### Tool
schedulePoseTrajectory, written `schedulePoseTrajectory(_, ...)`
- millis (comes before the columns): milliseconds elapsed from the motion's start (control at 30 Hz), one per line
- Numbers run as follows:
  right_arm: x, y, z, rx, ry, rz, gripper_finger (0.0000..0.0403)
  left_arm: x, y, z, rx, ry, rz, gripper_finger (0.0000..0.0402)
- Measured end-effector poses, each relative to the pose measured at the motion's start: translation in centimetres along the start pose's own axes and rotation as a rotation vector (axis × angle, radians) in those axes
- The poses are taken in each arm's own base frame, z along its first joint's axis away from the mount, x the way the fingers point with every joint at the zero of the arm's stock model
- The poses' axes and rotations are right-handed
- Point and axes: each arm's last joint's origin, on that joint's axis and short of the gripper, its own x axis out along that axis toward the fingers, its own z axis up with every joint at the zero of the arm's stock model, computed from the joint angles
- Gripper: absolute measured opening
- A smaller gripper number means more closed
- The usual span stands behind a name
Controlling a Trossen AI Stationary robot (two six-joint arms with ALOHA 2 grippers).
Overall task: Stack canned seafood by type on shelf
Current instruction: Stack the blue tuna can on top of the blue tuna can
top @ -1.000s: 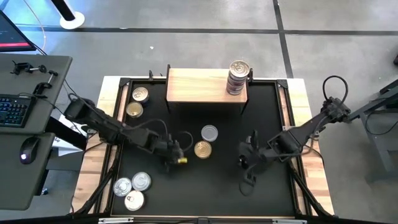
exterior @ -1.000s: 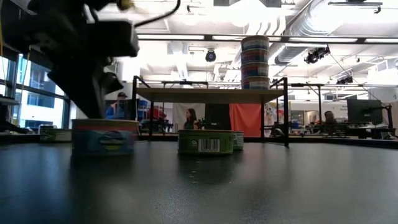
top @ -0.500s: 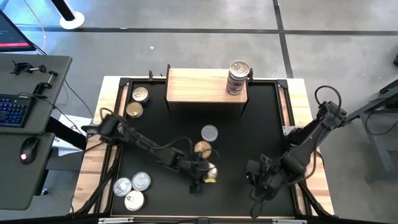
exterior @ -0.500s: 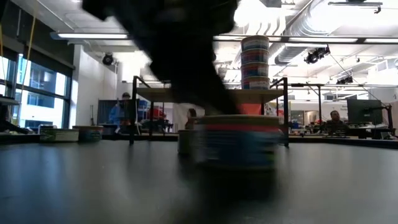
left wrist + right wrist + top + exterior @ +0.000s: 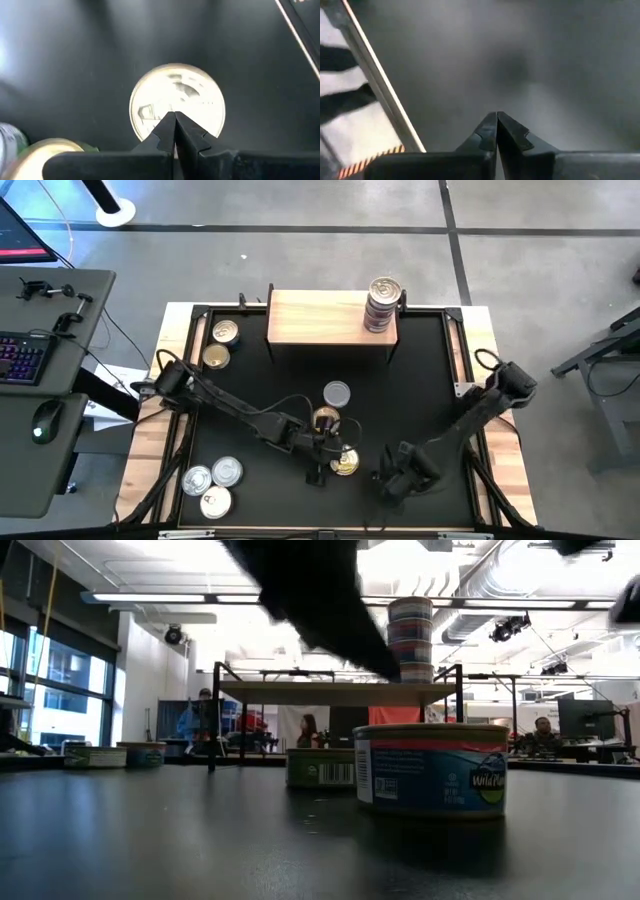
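Observation:
A gold-topped tin (image 5: 346, 464) (image 5: 175, 90) stands upright on the black table near its middle; in the low view its blue label (image 5: 430, 770) fills the foreground. My left gripper (image 5: 328, 467) (image 5: 175, 115) is shut and hangs just above this tin's lid; the low view shows a gap between them. My right gripper (image 5: 384, 481) (image 5: 496, 115) is shut over bare table near the near edge. The pale wood shelf (image 5: 320, 318) (image 5: 340, 692) carries a stack of tins (image 5: 382, 304) (image 5: 410, 638) at its right end.
A silver-topped tin (image 5: 337, 393) and a gold-topped tin (image 5: 325, 418) (image 5: 322, 768) sit mid-table. Two tins (image 5: 221, 344) stand at the far left and three tins (image 5: 213, 485) at the near left. The table's near rail (image 5: 380, 80) is close to my right gripper.
My left gripper has swept from left of centre toward the table's right and near edge, and the gold-topped tin slid along the table with it; the tin now stands still. My right gripper has moved toward the near edge and leftward.

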Motion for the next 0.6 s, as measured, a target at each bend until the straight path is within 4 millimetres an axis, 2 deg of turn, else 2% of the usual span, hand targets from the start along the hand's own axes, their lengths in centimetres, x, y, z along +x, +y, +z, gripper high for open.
schedulePoseTrajectory(67, 1.6, -1.2, 0.3, 0.008, 0.008, 0.034, 0.0000, -0.1, -0.5, -1.0, -0.028, -0.016, -0.009, 0.0000)
schedulePoseTrajectory(133, 2.4, -3.0, 0.0, 0.044, 0.017, 0.025, 0.0000, -0.2, -1.3, -1.8, -0.061, -0.040, -0.026, 0.0000)
schedulePoseTrajectory(233, 1.6, -4.8, -1.0, 0.114, -0.037, 0.069, 0.0000, -0.1, -2.4, -2.9, -0.054, -0.051, 0.000, 0.0000)
schedulePoseTrajectory(367, -0.8, -5.6, -2.5, 0.175, -0.260, 0.272, 0.0000, -0.5, -2.8, -2.0, -0.029, -0.160, 0.060, 0.0000)
schedulePoseTrajectory(433, -1.3, -6.2, -2.9, 0.247, -0.332, 0.354, 0.0000, -0.2, -2.6, -1.9, -0.002, -0.167, 0.079, 0.0000)
schedulePoseTrajectory(600, 1.0, -8.3, -2.4, 0.423, -0.383, 0.334, 0.0000, 1.3, -1.2, -2.7, 0.064, -0.110, 0.134, 0.0000)
